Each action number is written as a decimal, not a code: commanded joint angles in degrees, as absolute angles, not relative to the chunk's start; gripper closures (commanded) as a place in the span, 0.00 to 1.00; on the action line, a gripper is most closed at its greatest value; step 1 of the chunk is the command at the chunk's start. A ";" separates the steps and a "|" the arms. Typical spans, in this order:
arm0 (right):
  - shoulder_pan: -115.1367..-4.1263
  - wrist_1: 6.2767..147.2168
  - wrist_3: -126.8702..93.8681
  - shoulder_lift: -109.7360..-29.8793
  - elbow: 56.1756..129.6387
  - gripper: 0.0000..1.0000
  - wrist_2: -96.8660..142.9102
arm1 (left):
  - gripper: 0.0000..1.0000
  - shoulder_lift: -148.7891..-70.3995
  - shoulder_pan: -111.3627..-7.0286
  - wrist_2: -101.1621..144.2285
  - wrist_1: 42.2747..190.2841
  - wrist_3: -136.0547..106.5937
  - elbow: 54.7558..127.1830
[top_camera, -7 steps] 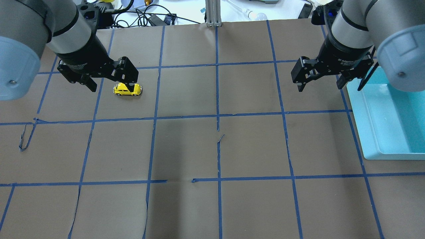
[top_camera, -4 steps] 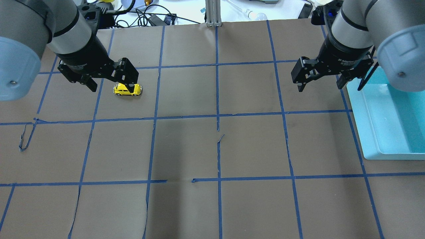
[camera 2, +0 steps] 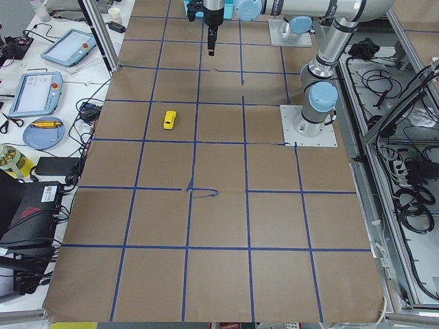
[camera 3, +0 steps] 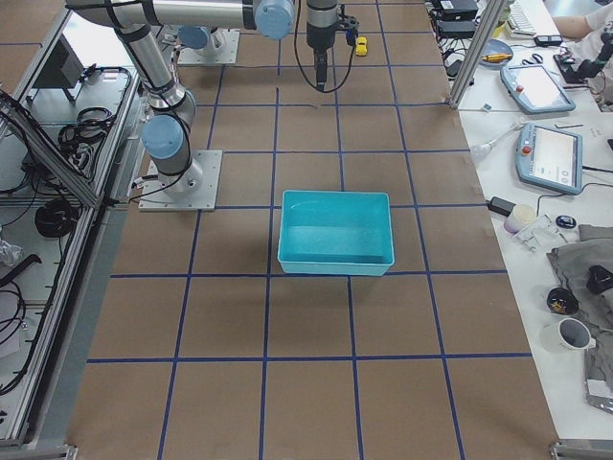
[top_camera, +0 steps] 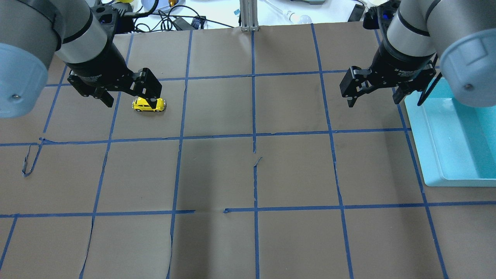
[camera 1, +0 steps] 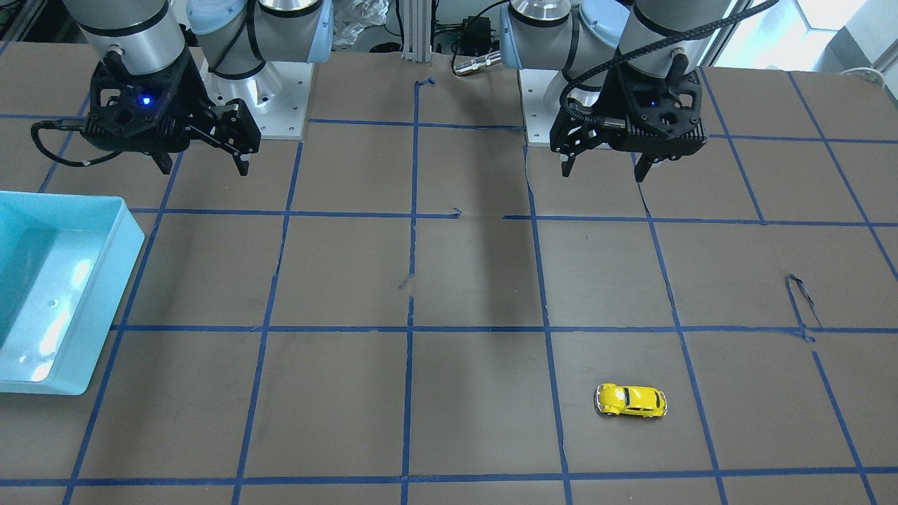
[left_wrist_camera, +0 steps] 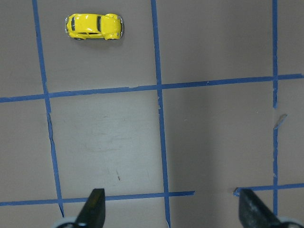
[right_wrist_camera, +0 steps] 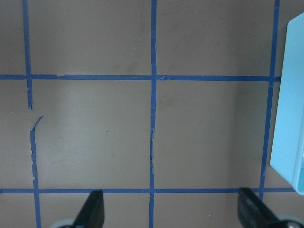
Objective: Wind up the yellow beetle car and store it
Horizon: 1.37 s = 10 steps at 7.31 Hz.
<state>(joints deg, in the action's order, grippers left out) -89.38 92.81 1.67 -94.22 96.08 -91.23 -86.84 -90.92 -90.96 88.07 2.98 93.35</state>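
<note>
At the left end effector (top_camera: 130, 97): released, fingers spread wide, nothing between them; parked high over the bench (top_camera: 294, 166), likely to give the wrist camera a broad look before any descent. Outward from there, at the upper left of the left wrist view: the yellow beetle car (left_wrist_camera: 94, 26), upright on its wheels inside a taped square, well apart from the fingers, untouched; apparently under one finger in the overhead view, by height alone. At the right end effector (top_camera: 373, 101): likewise released and empty, hovering at the overhead view's upper right, just beside the teal bin (top_camera: 424, 143), probably stationed for storing. Judged an opening approach, winding not yet begun.
</note>
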 commanded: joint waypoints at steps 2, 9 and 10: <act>-89.38 92.64 1.67 -94.13 96.15 0.00 -91.23 | 0.00 -86.84 -90.88 -90.97 88.07 3.08 93.34; -89.38 92.63 0.88 -92.91 95.45 0.00 -87.56 | 0.00 -86.75 -90.88 -90.97 88.07 3.08 93.34; -89.38 92.20 0.88 -92.73 95.71 0.00 -87.54 | 0.00 -86.84 -90.79 -91.05 88.07 3.51 93.34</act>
